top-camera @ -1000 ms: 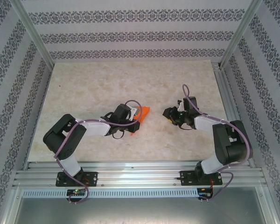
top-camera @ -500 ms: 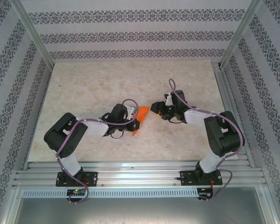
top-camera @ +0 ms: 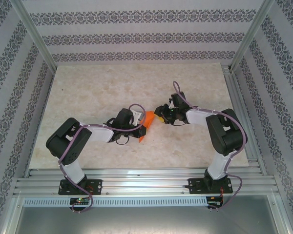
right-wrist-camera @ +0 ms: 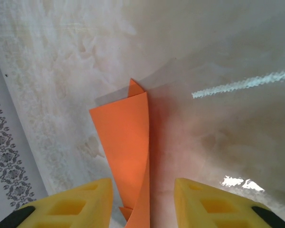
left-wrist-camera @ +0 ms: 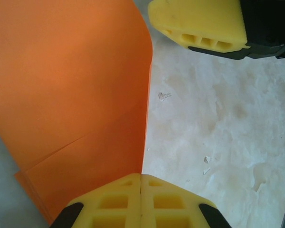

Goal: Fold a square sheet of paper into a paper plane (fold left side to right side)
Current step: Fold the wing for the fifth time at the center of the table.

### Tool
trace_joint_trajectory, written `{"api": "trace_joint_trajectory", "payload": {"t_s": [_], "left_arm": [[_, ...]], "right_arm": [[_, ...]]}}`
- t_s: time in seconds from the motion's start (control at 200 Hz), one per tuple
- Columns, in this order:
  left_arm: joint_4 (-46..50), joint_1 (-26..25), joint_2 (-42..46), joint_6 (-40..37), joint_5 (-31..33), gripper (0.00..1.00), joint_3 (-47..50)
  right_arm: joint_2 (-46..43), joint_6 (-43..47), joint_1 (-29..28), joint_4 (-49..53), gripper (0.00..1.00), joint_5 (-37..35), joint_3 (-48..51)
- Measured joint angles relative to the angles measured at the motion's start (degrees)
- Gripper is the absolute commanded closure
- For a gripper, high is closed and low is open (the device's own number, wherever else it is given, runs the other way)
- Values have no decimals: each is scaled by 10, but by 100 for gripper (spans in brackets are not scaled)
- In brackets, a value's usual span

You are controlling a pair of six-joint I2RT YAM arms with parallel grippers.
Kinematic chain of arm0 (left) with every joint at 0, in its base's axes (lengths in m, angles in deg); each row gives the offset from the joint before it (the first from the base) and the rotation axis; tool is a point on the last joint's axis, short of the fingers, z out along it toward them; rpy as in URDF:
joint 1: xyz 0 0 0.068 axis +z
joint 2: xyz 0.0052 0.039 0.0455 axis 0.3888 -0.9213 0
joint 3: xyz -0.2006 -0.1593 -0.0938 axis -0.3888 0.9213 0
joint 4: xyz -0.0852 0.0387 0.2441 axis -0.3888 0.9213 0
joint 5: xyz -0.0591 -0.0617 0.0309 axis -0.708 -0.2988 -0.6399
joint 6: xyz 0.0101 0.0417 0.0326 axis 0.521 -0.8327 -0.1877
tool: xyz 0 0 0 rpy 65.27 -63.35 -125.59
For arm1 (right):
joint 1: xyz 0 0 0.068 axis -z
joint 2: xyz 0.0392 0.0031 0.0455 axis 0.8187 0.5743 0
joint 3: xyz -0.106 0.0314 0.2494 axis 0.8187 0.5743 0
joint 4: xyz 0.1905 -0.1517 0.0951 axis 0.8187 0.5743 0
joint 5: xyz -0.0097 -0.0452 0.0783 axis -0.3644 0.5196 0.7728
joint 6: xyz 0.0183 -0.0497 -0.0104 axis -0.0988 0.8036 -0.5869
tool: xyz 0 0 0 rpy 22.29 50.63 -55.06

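The square sheet of paper (top-camera: 148,120) is bright orange and folded into a wedge, lying mid-table. My left gripper (top-camera: 139,127) is shut on its near edge; in the left wrist view the paper (left-wrist-camera: 71,85) runs into the seam of the closed yellow jaws (left-wrist-camera: 141,190). My right gripper (top-camera: 160,113) reaches the sheet's right tip from the right. In the right wrist view it (right-wrist-camera: 143,194) stands open, with a raised flap of the paper (right-wrist-camera: 126,137) rising between its fingers, touching neither. One right finger (left-wrist-camera: 199,21) shows at the top of the left wrist view.
The pale marble-pattern tabletop (top-camera: 97,87) stretches free behind and to both sides of the arms. Patterned walls and metal posts (top-camera: 34,34) enclose it. An aluminium rail (top-camera: 146,183) runs along the near edge.
The right arm has swung left across the table until its gripper straddles the paper's right tip. The left gripper has kept its hold and barely moved.
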Motion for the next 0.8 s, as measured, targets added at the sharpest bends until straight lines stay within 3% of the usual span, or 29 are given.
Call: {"api": "trace_joint_trajectory", "payload": {"t_s": [0.135, 0.28, 0.37, 0.61, 0.804], "left_arm": [[0, -3, 0, -15, -2, 100, 0], [2, -8, 0, -29, -2, 100, 0], [3, -8, 0, -37, -2, 94, -1], [35, -22, 0, -60, 3, 62, -21], [76, -40, 0, -80, 32, 50, -58]], "right_arm": [[15, -8, -8, 15, 73, -5, -12], [23, -13, -12, 21, 88, -6, -20], [24, -16, -12, 21, 100, -6, -21], [24, -14, -12, 32, 100, -6, -22], [24, -14, -16, 42, 100, -6, -23]]}}
